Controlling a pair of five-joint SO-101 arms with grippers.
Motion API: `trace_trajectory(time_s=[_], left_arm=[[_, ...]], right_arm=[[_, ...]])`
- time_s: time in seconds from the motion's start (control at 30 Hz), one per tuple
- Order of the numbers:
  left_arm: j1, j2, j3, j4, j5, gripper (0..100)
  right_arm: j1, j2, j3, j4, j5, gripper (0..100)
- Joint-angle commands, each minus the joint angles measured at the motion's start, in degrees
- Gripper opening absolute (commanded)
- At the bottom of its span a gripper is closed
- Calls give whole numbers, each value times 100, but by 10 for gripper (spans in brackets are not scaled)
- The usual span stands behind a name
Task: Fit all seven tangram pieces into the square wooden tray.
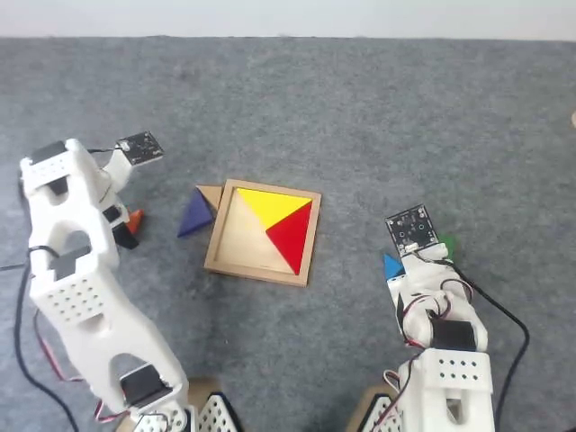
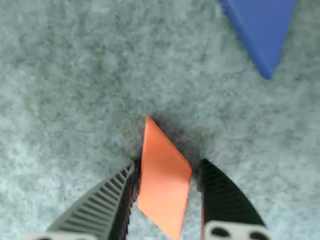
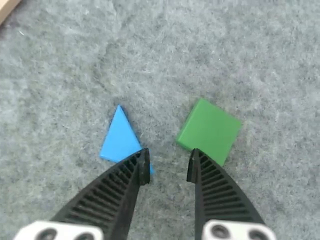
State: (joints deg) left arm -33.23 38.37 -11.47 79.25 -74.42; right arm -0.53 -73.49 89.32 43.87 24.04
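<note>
The left gripper [image 2: 167, 167] is part open around the orange piece [image 2: 162, 185]. Its two ribbed fingers [image 2: 112, 200] stand along the long sides, and the piece's pointed end sticks out past the fingertips over the grey carpet [image 2: 75, 75]. A dark shadow rings the piece where it meets the carpet. Beyond that point, well apart from it, lies the tip of the navy triangle [image 2: 260, 30].

The right gripper [image 3: 168, 164] is spread and grasps nothing, with bare carpet between its fingers [image 3: 120, 190]. One fingertip touches a corner of the blue triangle [image 3: 120, 140], which lies flat just outside that finger. The green square [image 3: 210, 131] lies flat just beside the other fingertip, also outside the gap.

In the high view the orange piece [image 1: 135, 219] shows at the middle left of the frame, beside the left arm. The navy triangle [image 1: 193, 216] lies to its right, just beside the tray [image 1: 216, 256], and a tan piece [image 1: 211, 193] touches the tray's upper left corner. The tray sits at the centre of the frame, slightly turned. Inside it the yellow triangle [image 1: 270, 205] fills the upper part and the red triangle [image 1: 292, 236] the right part, their edges meeting; the rest of the tray floor is bare wood. At the middle right of the frame the blue triangle [image 1: 392, 265] and the green square [image 1: 445, 243] lie near the right arm's wrist, well apart from the tray
</note>
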Motion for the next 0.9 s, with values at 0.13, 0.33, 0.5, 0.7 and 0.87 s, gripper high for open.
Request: trace_trajectory(time_s=[0.13,0.33,0.5,0.7,0.87], left_arm=[[-378,35,-347,-167,-132,254],[-475,70,-409,-132,-211,254],[-466,237,-382,-132,-246,161],[-457,220,-470,18,18,12],[-343,220,-1059,642,431,13]], right_arm=[[40,-92,-26,-101,70,144],[40,-92,-26,-101,70,144],[40,-92,-26,-101,70,144],[40,-92,-26,-110,70,144],[40,-92,-26,-110,70,144]])
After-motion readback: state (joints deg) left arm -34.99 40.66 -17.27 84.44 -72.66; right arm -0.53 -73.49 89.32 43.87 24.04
